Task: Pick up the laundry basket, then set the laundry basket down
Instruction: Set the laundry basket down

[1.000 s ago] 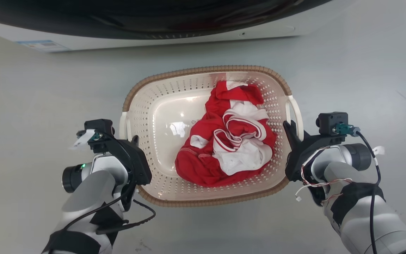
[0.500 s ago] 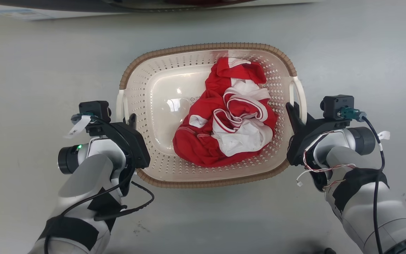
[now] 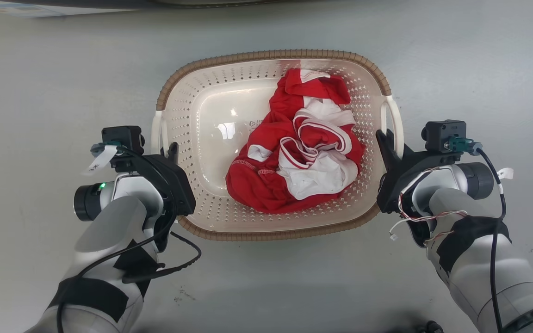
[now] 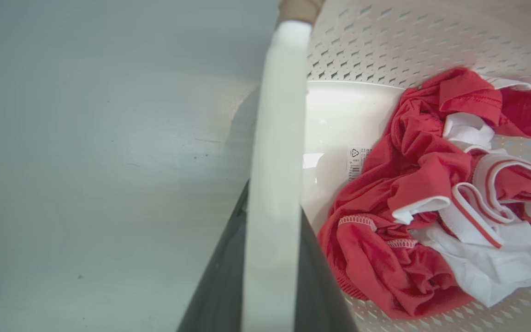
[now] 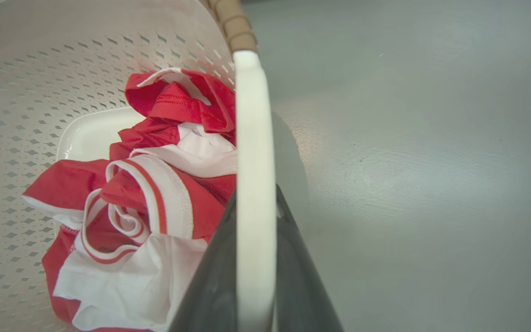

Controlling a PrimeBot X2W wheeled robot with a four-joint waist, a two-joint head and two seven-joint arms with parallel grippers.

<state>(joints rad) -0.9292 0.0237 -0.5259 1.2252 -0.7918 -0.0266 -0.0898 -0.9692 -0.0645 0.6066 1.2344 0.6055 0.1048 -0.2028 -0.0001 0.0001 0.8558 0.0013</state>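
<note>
**A:** How much room is there round the laundry basket?

**B:** Bare grey floor on every side. It is smooth, with a dull sheen and a few dark specks. Nothing stands near the brown rim.

**A:** And the basket's make?

**B:** Cream plastic in a rounded rectangle. The walls are pierced with rows of small holes and the flat bottom is glossy. The rim has a woven look, and a white bar handle sits on each short side. Inside, toward the robot's right, lies a crumpled red and white garment with striped ribbed trim.

**A:** Where are the pincers?

**B:** The left pincer is at the left handle and the right pincer at the right handle. In each wrist view the white bar runs up between the two dark fingers, which press against its sides. Both are closed on the handles.

**A:** Is it resting on the floor or lifted?

**B:** I cannot tell. A soft shadow lies on the floor beside each handle.
</note>
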